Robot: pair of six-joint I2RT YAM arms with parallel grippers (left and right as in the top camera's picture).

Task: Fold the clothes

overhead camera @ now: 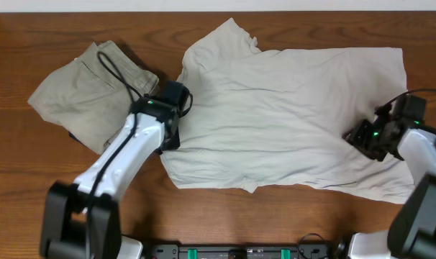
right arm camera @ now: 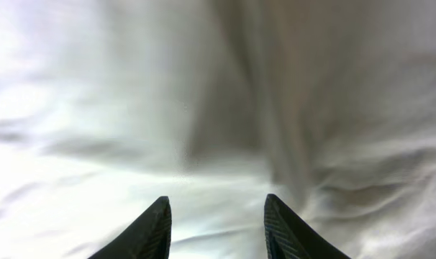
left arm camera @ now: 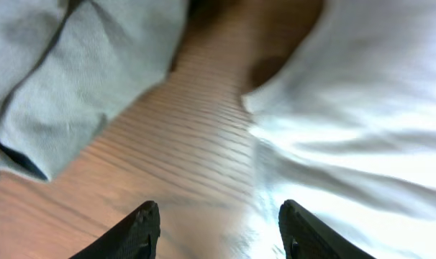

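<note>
- Off-white T-shirt (overhead camera: 290, 115): thin, wrinkled, spread flat across the wooden desk (overhead camera: 16, 187), beside khaki trousers (overhead camera: 81, 93).
- Left hand (left arm camera: 218, 216): open, at shirt's left edge.
- Right hand (right arm camera: 216, 208): open, empty, over shirt's right part.

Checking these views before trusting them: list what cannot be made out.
Overhead: left gripper, fingertips hidden under its own body.
Overhead: T-shirt lower right corner, under the right arm.
Left wrist: trousers, blurred, cut off at left edge.
Right wrist: T-shirt edges, outside the frame.

reads bright and sharp from overhead; blurs up close in both wrist views, with glare bleaching the t-shirt (right arm camera: 96, 108) white.
</note>
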